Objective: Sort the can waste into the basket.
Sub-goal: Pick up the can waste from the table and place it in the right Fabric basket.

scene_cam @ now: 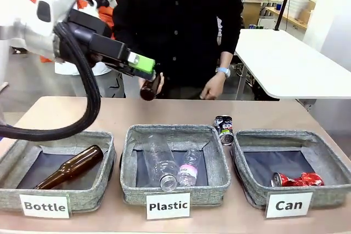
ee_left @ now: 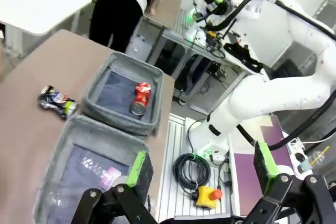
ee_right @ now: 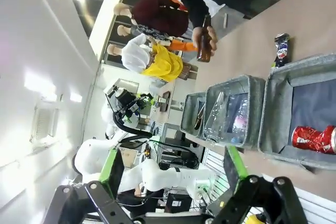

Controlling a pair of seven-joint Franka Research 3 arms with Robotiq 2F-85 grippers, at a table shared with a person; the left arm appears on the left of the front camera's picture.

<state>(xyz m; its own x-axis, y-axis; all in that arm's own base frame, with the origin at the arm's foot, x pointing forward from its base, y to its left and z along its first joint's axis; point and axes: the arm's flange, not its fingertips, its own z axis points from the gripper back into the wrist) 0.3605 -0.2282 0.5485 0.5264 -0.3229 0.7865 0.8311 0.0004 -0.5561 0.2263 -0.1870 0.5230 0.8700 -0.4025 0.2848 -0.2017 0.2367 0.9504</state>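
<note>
- Left jaws are hanging released, gripping nothing, high over the surface [scene_cam: 181, 110]
- Red can [ee_left: 140, 98] is lying inside the Can basket [ee_left: 118, 119], far ahead of those jaws
- Black and silver can [ee_left: 58, 102] is sitting on the surface just outside that basket
- Right jaws are spreading wide, empty, with the red can lying far beyond them

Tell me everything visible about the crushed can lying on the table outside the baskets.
The black and silver can looks like thin metal, crushed and dented, with coloured print. It lies on its side on the brown table, one round end towards the robot. It sits just beyond the Can basket at its far left corner, near the Plastic basket. Nothing holds it.
</note>
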